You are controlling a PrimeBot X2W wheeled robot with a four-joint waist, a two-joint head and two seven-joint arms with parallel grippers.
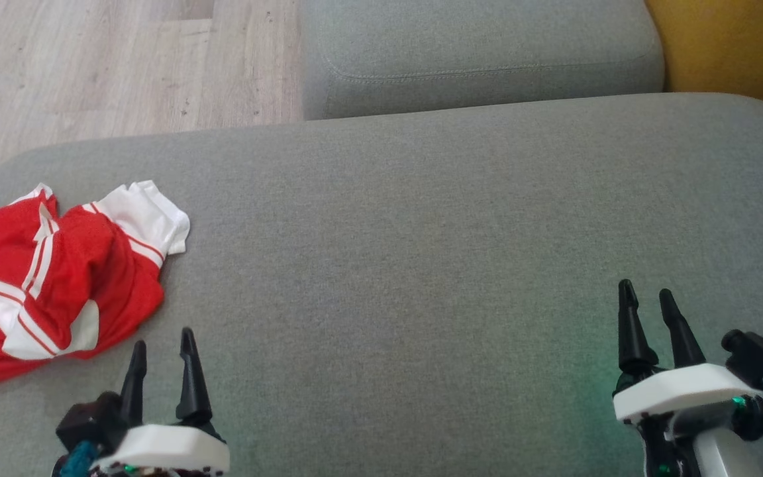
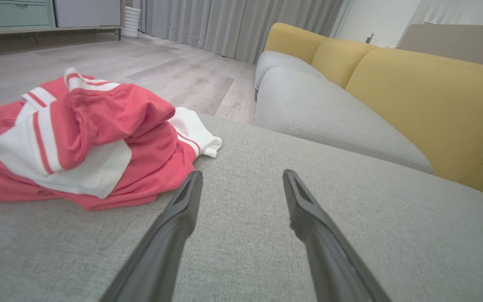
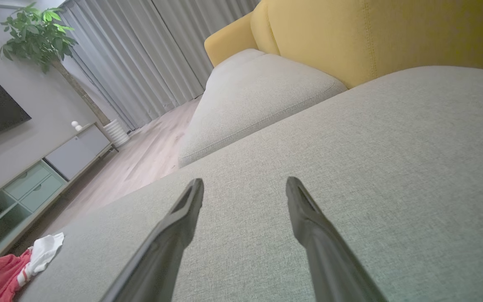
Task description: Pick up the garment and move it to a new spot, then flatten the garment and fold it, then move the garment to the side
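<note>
The garment [image 1: 57, 278], a red top with white stripes and a white sleeve, lies bunched in a loose heap at the left end of the grey sofa seat [image 1: 408, 252]. It sits close to the edge that drops to the wooden floor [image 1: 90, 66]. Folds lie over folds, so no hem or shoulder is flat enough to fold from. That is likely why the task asks for it to be carried to open ground first. The wide bare stretch of seat in the middle and to the right would suit that.

The left gripper [image 1: 163, 338] hovers low over the seat, just beside the heap's near right edge. Its jaws are released and empty, and they point past the cloth rather than into it. In the left wrist view the garment [image 2: 78, 142] sits to the left of the fingers, not between them. By that, the pickup is not yet begun, and this nearer arm would need to turn toward the heap.

The right gripper [image 1: 646, 289] hangs well apart over the right of the seat, jaws likewise released and holding nothing. It is probably placed out of the way until spreading needs both.

The one container is a cabinet [image 3: 36, 184] across the floor, with drawers and open shelves. What is in them is too dim to tell.
</note>
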